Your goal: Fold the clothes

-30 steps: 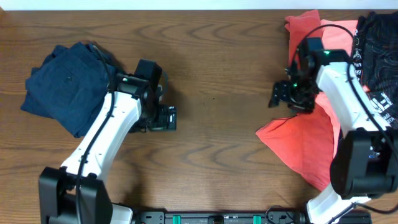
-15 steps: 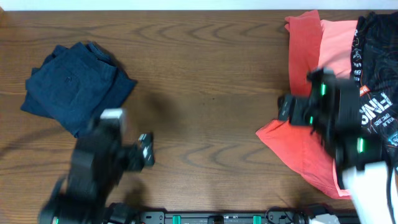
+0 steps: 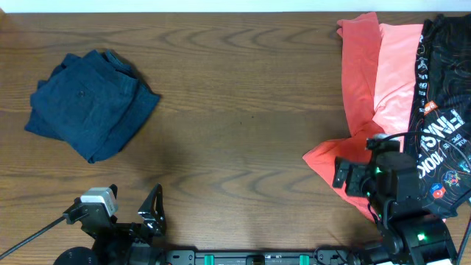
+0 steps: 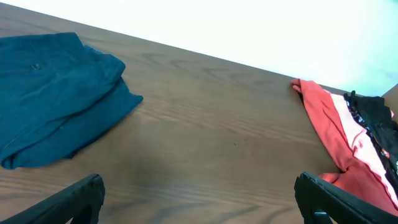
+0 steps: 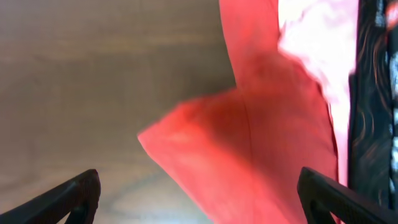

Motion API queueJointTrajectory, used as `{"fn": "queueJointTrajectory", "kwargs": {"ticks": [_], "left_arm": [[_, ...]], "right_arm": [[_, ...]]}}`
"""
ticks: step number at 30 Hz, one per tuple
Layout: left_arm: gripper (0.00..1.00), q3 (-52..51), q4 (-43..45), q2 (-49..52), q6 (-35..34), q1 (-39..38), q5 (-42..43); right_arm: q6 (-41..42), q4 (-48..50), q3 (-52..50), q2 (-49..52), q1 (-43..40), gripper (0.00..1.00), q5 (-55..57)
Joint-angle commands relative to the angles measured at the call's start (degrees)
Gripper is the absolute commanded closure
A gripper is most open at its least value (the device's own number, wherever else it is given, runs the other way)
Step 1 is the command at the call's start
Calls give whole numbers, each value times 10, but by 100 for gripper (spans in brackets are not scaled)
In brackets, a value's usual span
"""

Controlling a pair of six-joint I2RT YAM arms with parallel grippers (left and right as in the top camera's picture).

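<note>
Since left end effector (image 4: 199,190) and right end effector (image 5: 199,186) have pulled back, both wide open and empty, we reckon navy garment (image 3: 90,104) is done, coral garment (image 3: 366,96) next.

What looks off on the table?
Nothing spilled or damaged. The navy garment lies folded at left, slightly skewed, with uneven edges. The coral garment at right is not yet folded: it is spread loose, one corner jutting toward the middle, and a black printed garment overlaps its right side.
</note>
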Motion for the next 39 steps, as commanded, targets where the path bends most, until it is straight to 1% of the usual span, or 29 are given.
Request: {"fn": "queueJointTrajectory", "kwargs": {"ticks": [1,11,14,18,20,24,26,28,30,33,34,39], "left_arm": [[2,-3,-1,0,-3,-2,-7],[2,-3,-1,0,-3,-2,-7],[2,-3,-1,0,-3,-2,-7],[2,-3,-1,0,-3,-2,-7],[2,-3,-1,0,-3,-2,-7],[2,-3,-1,0,-3,-2,-7],[2,-3,-1,0,-3,-2,-7],[2,-3,-1,0,-3,-2,-7],[2,-3,-1,0,-3,-2,-7],[2,-3,-1,0,-3,-2,-7],[2,-3,-1,0,-3,-2,-7],[2,-3,-1,0,-3,-2,-7]], "right_arm": [[10,-28,-5,1,7,1,10],[9,-91,-5,-5,6,1,10],[-8,-80,-7,-34,-8,1,10],[-52,9,-43,-120,-25,1,10],[-66,64,-82,-182,-33,1,8],[-68,185,-183,-318,-56,1,-5],[-69,244,-230,-367,-60,1,-5],[-83,344,-277,-355,-62,1,-7],[-104,403,-311,-352,-63,1,-19],[-141,462,-367,-354,-66,1,-43],[-143,461,-381,-354,-68,1,-43],[-150,455,-379,-351,-70,1,-44]]}}
